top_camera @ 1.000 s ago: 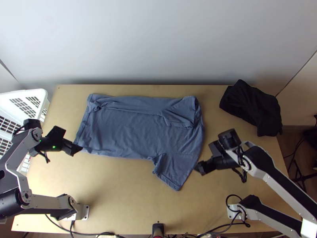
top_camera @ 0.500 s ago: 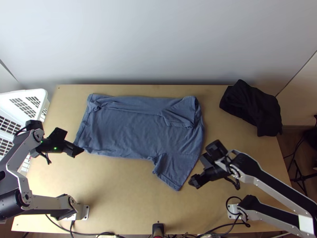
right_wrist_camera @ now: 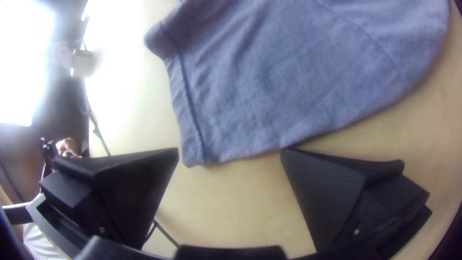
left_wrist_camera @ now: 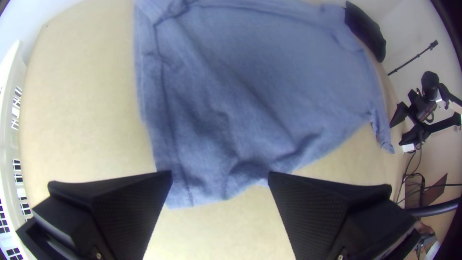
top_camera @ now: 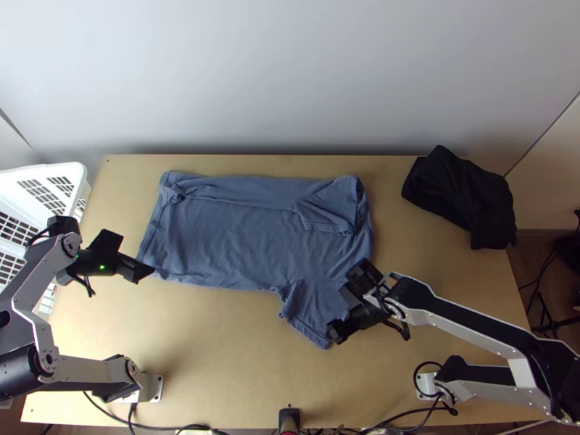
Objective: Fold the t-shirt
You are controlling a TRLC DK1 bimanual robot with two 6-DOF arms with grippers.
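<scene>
In the top view the blue t-shirt (top_camera: 239, 239) lies spread on the table, its far side folded inward along the length, the far sleeve laid over the body and the near sleeve (top_camera: 308, 315) sticking out toward the near edge. My left gripper (top_camera: 141, 274) stands at the near left hem corner; in the left wrist view the left gripper (left_wrist_camera: 220, 179) is open, the shirt's corner (left_wrist_camera: 180, 195) between its fingertips. My right gripper (top_camera: 335, 333) is by the near sleeve's end; in the right wrist view the right gripper (right_wrist_camera: 230, 154) is open, the sleeve corner (right_wrist_camera: 195, 156) between its tips.
Black bunched cloth (top_camera: 460, 196) lies at the table's far right. A white plastic basket (top_camera: 72, 174) stands at the left edge. Cables (top_camera: 181, 428) run along the near edge, beside a small black device (top_camera: 288, 419). Bare wood (top_camera: 217, 341) lies in front of the shirt.
The right gripper has moved left and toward the near edge, from beside the shirt's right side to the near sleeve's end. The left arm has barely moved, and the shirt lies as before.
</scene>
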